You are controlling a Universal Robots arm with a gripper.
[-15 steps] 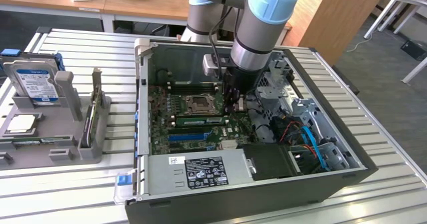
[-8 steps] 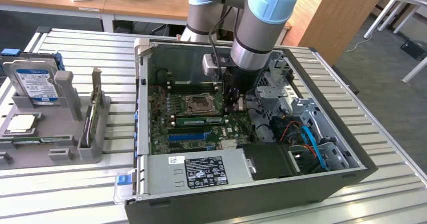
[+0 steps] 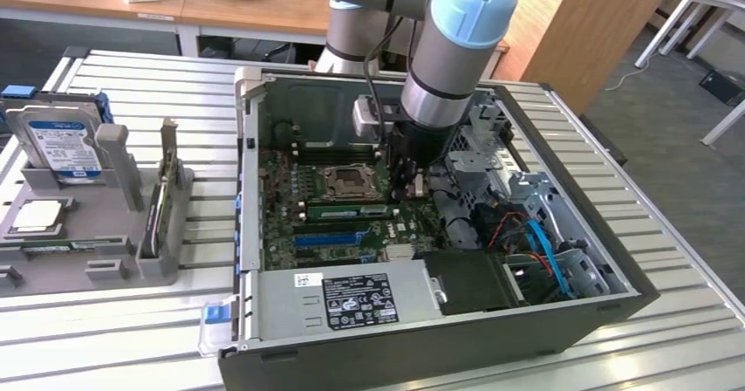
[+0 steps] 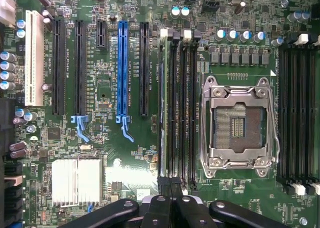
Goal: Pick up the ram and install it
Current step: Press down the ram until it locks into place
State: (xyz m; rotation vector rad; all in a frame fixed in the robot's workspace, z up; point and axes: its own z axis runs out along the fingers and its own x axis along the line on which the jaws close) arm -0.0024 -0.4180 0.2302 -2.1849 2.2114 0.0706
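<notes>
I saw the long, thin green ram stick (image 3: 347, 209) with its pale label seated in a slot at centre frame — my black gripper (image 3: 404, 188) hung closed, empty, beside its end.

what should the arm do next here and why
Probably a short press straight down. The shut gripper sits over one end of the ram, which stands among the memory slots beside the CPU socket and is not held, so seating it fully seems to be what remains.
</notes>
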